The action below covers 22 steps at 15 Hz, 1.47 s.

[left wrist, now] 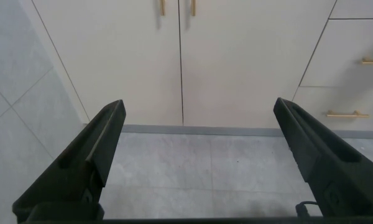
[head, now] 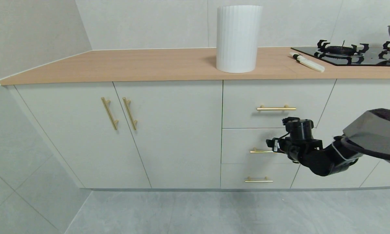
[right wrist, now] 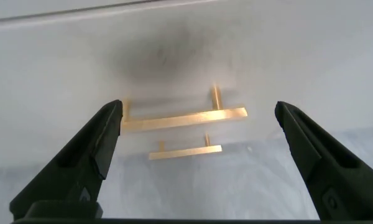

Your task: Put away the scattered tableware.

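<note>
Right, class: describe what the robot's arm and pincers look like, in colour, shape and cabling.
The right arm is black at the wrist, with a grey angular shell farther back and a black cable along it. The left pincer and right pincer each have two black, tapering fingers.

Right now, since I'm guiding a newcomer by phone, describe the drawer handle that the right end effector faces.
Under the wooden counter, right of the double doors, is a stack of three drawers. It is the gold bar handle of the middle drawer, with the right end effector just before it; its twins sit above and below.
</note>
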Motion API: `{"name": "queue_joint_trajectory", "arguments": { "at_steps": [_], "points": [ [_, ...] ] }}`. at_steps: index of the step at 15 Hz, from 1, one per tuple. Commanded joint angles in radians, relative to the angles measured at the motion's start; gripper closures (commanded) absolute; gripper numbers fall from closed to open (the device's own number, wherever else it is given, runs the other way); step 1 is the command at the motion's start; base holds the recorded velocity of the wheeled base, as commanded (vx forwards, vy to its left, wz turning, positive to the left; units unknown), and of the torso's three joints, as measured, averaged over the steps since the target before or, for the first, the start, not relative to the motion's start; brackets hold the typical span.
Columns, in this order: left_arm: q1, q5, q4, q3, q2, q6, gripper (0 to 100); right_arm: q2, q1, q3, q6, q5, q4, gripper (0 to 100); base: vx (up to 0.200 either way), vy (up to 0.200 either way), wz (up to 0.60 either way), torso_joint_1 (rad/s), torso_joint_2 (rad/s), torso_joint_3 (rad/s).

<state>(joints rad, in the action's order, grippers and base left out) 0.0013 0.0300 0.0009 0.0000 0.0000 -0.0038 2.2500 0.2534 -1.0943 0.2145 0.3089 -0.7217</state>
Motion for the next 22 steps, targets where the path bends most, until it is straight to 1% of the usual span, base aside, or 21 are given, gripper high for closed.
{"name": "queue_joint_trajectory", "arguments": {
  "at_steps": [1,2,3,4,6,9,10,11,12,13,14,16,18,20,22],
  "points": [
    [0.000,0.001,0.001,0.000,0.000,-0.001,0,-0.333,0.007,0.217,0.000,0.001,0.001,0,0.000,0.000,0.00,0.000,0.00,0.000],
    [0.000,0.001,0.001,0.000,0.000,-0.001,0,-0.434,0.012,0.294,-0.001,0.009,0.001,0,0.000,0.000,0.00,0.000,0.00,0.000],
    [0.000,0.001,0.001,0.000,0.000,-0.001,0,-0.464,0.014,0.315,-0.001,0.010,0.001,0,0.000,0.000,0.00,0.000,0.00,0.000],
    [0.000,0.001,0.001,0.000,0.000,-0.001,0,-0.645,0.023,0.433,-0.004,0.044,0.001,0,0.000,0.000,0.00,0.000,0.00,0.000],
    [0.000,0.001,0.001,0.000,0.000,-0.001,0,-0.868,0.023,0.568,-0.021,0.071,0.010,0,0.000,0.000,0.00,0.000,0.00,0.000],
    [0.000,0.001,0.001,0.000,0.000,-0.001,0,-1.224,0.021,0.768,-0.122,0.075,0.019,0,0.000,0.000,0.00,0.000,0.00,0.000],
    [0.000,0.001,0.001,0.000,0.000,-0.001,0,-1.290,0.020,0.803,-0.156,0.078,0.028,0,0.000,0.000,0.00,0.000,0.00,0.000],
    [0.000,0.001,-0.001,0.000,0.000,-0.001,0,-1.399,0.015,0.838,-0.208,0.093,0.071,0,0.000,0.000,0.00,0.000,0.00,0.000],
    [0.000,0.001,0.001,0.000,0.000,-0.001,0,-1.561,0.015,0.844,-0.245,0.107,0.203,0,0.000,0.000,0.00,0.000,0.00,0.000],
    [0.000,0.001,-0.001,0.000,0.000,-0.001,0,-1.610,0.000,0.840,-0.247,0.107,0.263,0,0.000,0.000,0.00,0.000,0.00,0.000],
    [0.000,0.001,0.001,0.000,0.000,-0.001,0,-1.724,-0.102,0.837,-0.251,0.093,0.387,0,0.000,0.000,0.00,0.000,0.00,0.000],
    [0.000,0.001,-0.001,0.000,0.000,-0.001,0,-1.890,-0.180,0.846,-0.265,0.052,0.482,0,0.000,0.000,0.00,0.000,0.00,0.000],
    [0.000,0.001,0.001,0.000,0.000,-0.001,0,-2.055,-0.275,0.833,-0.265,-0.017,0.631,0,0.000,0.000,0.00,0.000,0.00,0.000],
    [0.000,0.001,-0.001,0.000,0.000,-0.001,0,-2.167,-0.307,0.807,-0.271,-0.122,0.748,0,0.000,0.000,0.00,0.000,0.00,0.000],
    [0.000,0.001,0.001,0.000,0.000,-0.001,0,-2.163,-0.307,0.812,-0.259,-0.122,0.734,0,0.000,0.000,0.00,0.000,0.00,0.000]
  ]
}}
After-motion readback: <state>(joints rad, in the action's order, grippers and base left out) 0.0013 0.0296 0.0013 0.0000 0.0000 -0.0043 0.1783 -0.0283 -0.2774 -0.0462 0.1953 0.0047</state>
